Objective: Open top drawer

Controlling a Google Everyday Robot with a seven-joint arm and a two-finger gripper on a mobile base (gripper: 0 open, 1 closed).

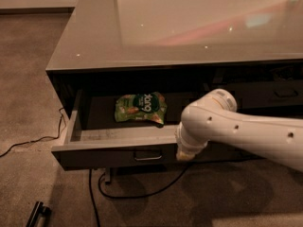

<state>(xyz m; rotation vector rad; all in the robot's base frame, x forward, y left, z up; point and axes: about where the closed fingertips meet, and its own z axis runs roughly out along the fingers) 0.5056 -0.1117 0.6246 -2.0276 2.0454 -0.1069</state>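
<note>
Item: gripper [183, 154], pale tan tip at the end of a white arm [246, 132] that enters from the right edge of the view; it points downward against the front face of the top drawer [97, 159]. Whether it is open, closed or gripping anything cannot be told. Item: top drawer, dark grey, pulled well out of the cabinet, with its front panel running leftward from the gripper, its grey floor exposed up and to the left of the gripper, and its low left side wall far to the gripper's left. Item: metal bar handle [147, 155], small, centred on the drawer front, just to the left of the gripper at about the same height and apart from it. Item: green snack bag [140, 108], lying flat on the drawer floor, above and to the left of the gripper, near the arm's rounded wrist. Item: glossy cabinet top [189, 27], well above the gripper, reflecting light. Item: second dark drawer front [286, 92], shut, up and to the right of the gripper behind the arm. Item: black cable [135, 194], looping on the carpet [28, 103] below and to the left of the gripper. Item: dark bar-shaped object [37, 214], on the carpet far down-left of the gripper.
</note>
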